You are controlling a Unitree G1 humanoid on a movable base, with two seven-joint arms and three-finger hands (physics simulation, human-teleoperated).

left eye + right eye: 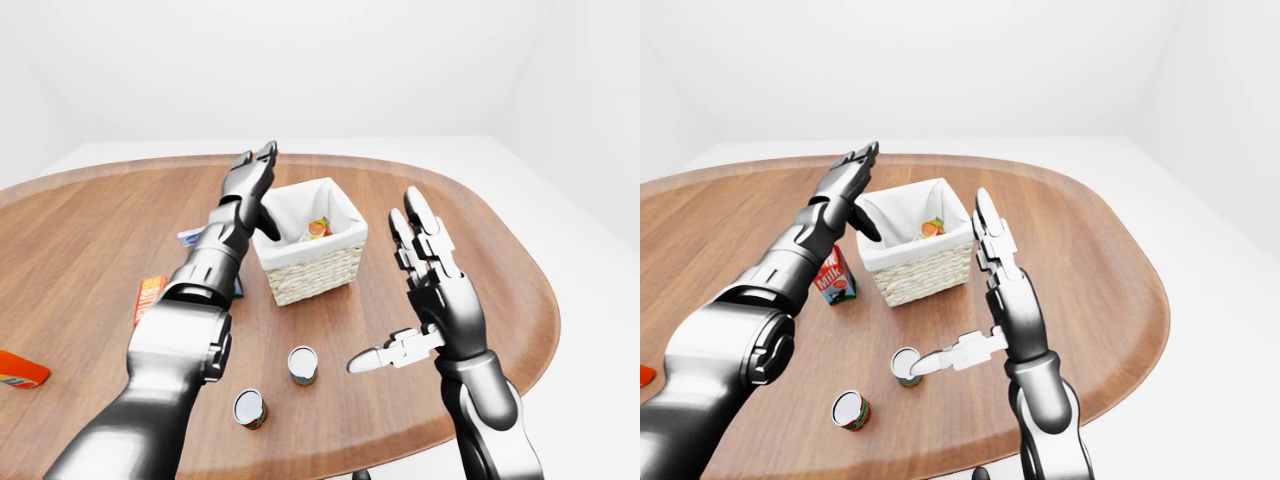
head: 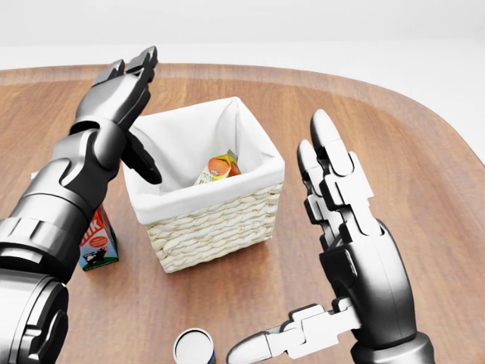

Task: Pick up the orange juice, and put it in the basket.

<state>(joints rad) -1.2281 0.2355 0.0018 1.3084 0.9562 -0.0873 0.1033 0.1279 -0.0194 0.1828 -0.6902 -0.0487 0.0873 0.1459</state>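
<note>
The orange juice carton (image 2: 218,167) lies inside the white-lined wicker basket (image 2: 220,227) near the middle of the wooden table. My left hand (image 2: 125,87) is open and empty, fingers stretched out above the basket's left rim, thumb hanging over the liner. My right hand (image 2: 333,189) is open and empty, held upright to the right of the basket, its thumb (image 2: 288,337) pointing left.
A milk carton (image 2: 97,241) stands left of the basket, partly behind my left forearm. Two cans (image 1: 303,365) (image 1: 249,408) stand near the table's bottom edge. An orange-red box (image 1: 148,297) and another red pack (image 1: 20,370) lie at the left.
</note>
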